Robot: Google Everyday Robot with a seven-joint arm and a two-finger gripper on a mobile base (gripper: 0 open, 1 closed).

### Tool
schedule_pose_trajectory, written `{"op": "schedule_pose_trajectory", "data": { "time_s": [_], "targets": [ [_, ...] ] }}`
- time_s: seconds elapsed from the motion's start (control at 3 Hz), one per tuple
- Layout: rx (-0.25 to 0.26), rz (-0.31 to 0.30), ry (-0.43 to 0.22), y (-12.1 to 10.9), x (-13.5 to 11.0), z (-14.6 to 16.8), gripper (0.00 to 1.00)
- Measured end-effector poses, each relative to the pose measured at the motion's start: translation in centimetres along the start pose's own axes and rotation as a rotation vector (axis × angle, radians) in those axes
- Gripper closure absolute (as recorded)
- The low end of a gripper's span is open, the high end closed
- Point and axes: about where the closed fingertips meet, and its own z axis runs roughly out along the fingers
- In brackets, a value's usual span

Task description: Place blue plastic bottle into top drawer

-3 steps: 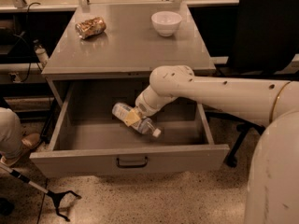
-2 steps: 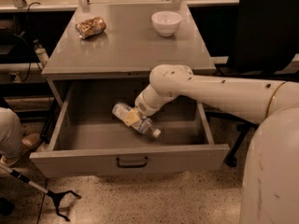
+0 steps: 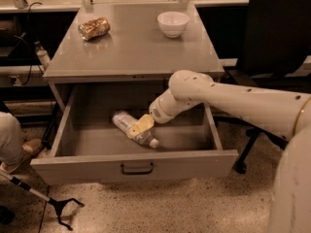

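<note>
The blue plastic bottle (image 3: pixel 127 124) lies on its side on the floor of the open top drawer (image 3: pixel 136 165), its white cap pointing to the front right. My gripper (image 3: pixel 140 125) reaches down into the drawer from the right and sits right over the bottle's middle, touching or nearly touching it. The gripper hides part of the bottle. The drawer is pulled fully out, with its dark bar handle (image 3: pixel 137 168) at the centre of the front panel.
On the cabinet top (image 3: pixel 131 47) a brownish-gold can (image 3: pixel 94 28) lies at the back left and a white bowl (image 3: pixel 173 23) stands at the back right. A black chair (image 3: pixel 272 28) stands to the right. A person's leg and shoe (image 3: pixel 14 147) are at the left.
</note>
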Motion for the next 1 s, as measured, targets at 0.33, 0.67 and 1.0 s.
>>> {"op": "schedule_pose_trajectory", "data": {
  "time_s": [0.33,0.67,1.0],
  "targets": [
    [0.035,0.070,-0.034,-1.0,2.2,-2.6,0.00],
    [0.137,0.164,-0.091,-2.4,5.7,-8.3,0.00],
    [0.209,0.215,-0.141,-3.4,7.7,-12.3,0.00]
  ]
}}
